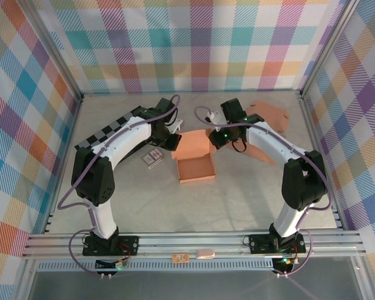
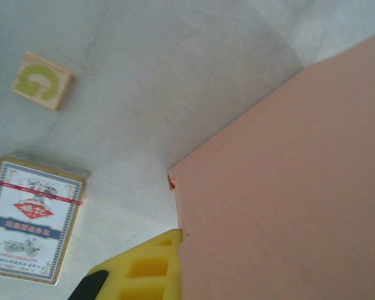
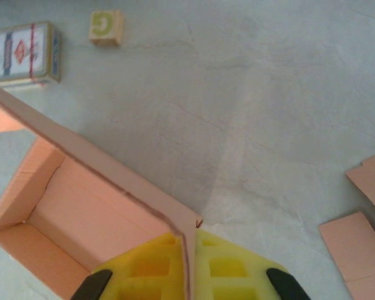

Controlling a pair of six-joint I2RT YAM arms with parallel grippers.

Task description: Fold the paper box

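Note:
The salmon paper box (image 1: 195,169) lies open in the middle of the table, its lid flap (image 1: 194,145) raised at the back. My left gripper (image 1: 173,139) is at the flap's left corner. In the left wrist view one yellow finger (image 2: 144,269) presses against the flap (image 2: 287,187), which hides the other finger; the left gripper (image 2: 180,240) is shut on it. My right gripper (image 1: 217,137) holds the flap's right corner. In the right wrist view the right gripper (image 3: 192,240) is shut, both yellow fingers pinching the flap's edge, above the box's open tray (image 3: 62,219).
A deck of cards (image 1: 153,159) and a wooden block marked G (image 2: 42,80) lie left of the box. Flat salmon cardboard pieces (image 1: 269,112) lie at the back right. A checkered strip (image 1: 97,140) runs along the left. Plaid walls enclose the table.

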